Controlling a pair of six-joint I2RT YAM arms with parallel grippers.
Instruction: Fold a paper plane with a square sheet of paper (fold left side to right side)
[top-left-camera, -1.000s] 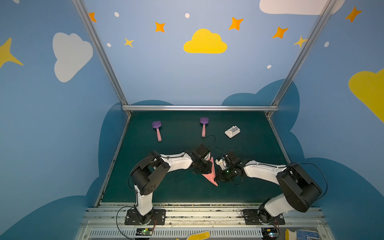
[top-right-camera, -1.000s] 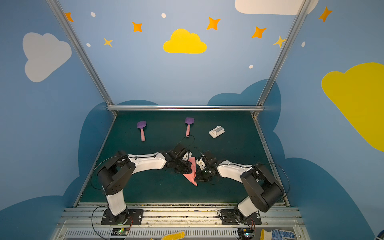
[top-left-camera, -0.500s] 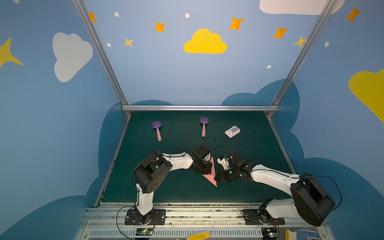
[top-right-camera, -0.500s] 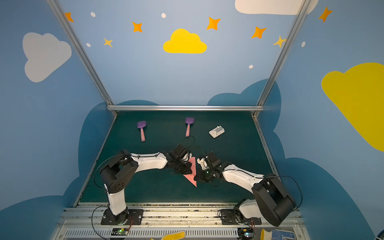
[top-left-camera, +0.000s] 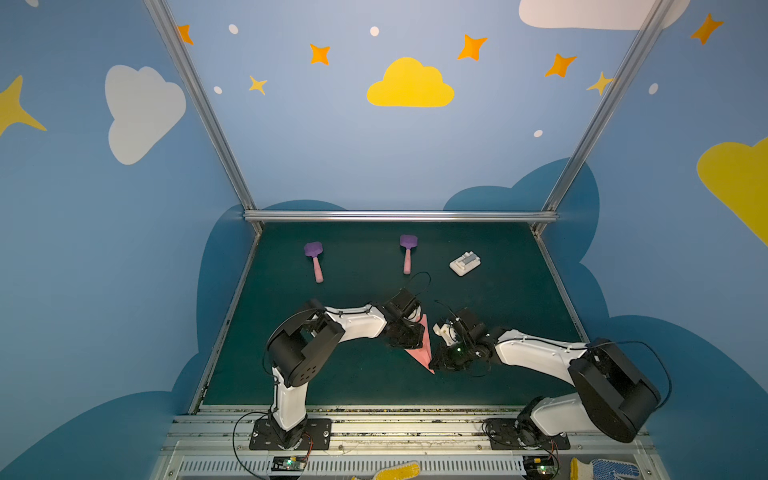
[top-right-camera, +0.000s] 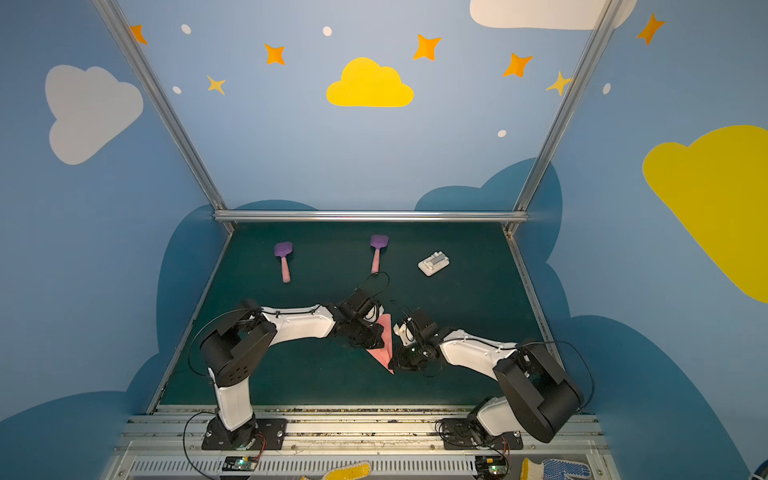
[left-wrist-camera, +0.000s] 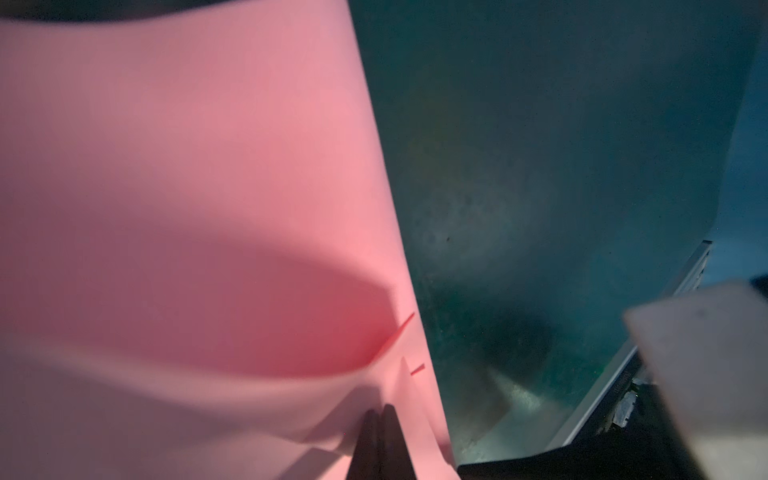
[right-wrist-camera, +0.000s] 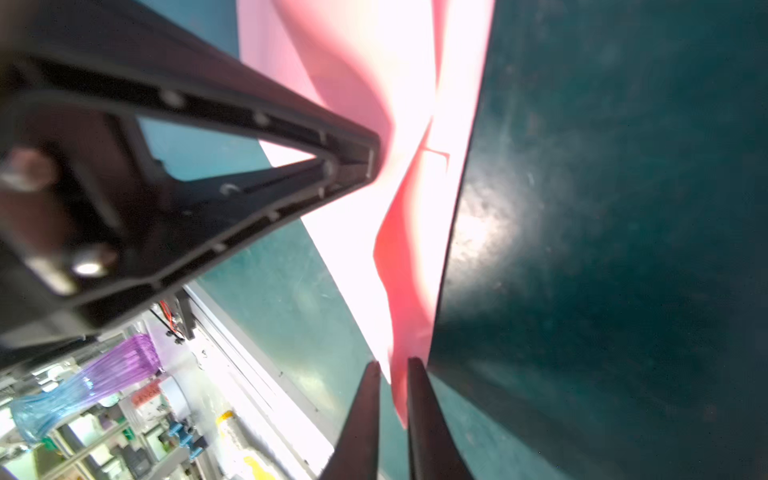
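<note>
The slim, pointed, salmon-pink paper plane (top-left-camera: 422, 350) lies at the middle front of the dark green mat (top-left-camera: 498, 291), nose toward my bases, between my two wrists. My left gripper (left-wrist-camera: 379, 417) has its black fingers together, and I judge them nipped on a raised layer near the long edge. My right gripper (right-wrist-camera: 392, 368) is closing on the narrow tip, where pink paper runs between the fingers.

This looks to me like a late fold, carrying the left layer over to the right. To do it well I should hold the right pinch steady as an anchor and sweep the left layer across low. I would let go only once the edges meet, then press along the crease. The sheet is thin, so any pull between my two grips could tear or skew it.

In the left wrist view the paper bows up in a soft curve with short sharp creases by my fingertips. The right wrist view is partly washed out by glare.

Well behind it lie purple-headed, pink-handled spatulas (top-left-camera: 314, 259) and a small white plastic block (top-left-camera: 464, 263).
</note>
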